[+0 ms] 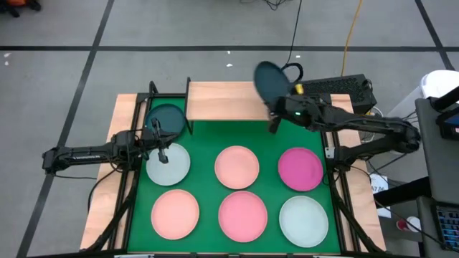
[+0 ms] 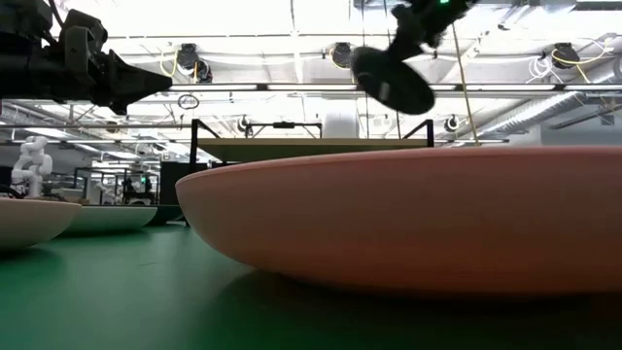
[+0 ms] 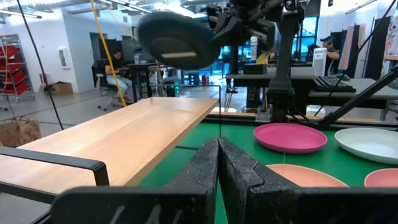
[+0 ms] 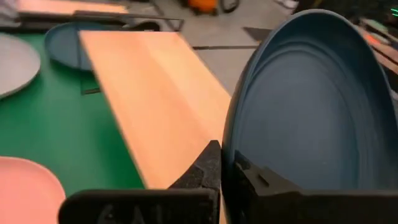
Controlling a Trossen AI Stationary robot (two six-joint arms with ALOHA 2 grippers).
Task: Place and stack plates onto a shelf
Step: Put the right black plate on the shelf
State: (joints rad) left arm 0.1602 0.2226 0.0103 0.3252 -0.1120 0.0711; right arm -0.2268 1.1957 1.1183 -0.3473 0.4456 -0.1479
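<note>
Above the shelf's (image 1: 222, 100) right end, the right gripper (image 1: 273, 106) pinches a tilted teal plate (image 1: 270, 81) by its rim. Left gripper (image 1: 159, 143) hangs closed and empty over the mint plate (image 1: 168, 163). The high and right wrist views show the second teal plate (image 1: 166, 119) beside the shelf.

A dark teal plate (image 1: 270, 83) is held tilted on edge above the bare light-wood shelf (image 1: 224, 101); a second teal plate (image 1: 166, 118) lies just beside the shelf; six plates, pink, magenta (image 1: 300, 169) and mint-white, are laid flat in two rows.
</note>
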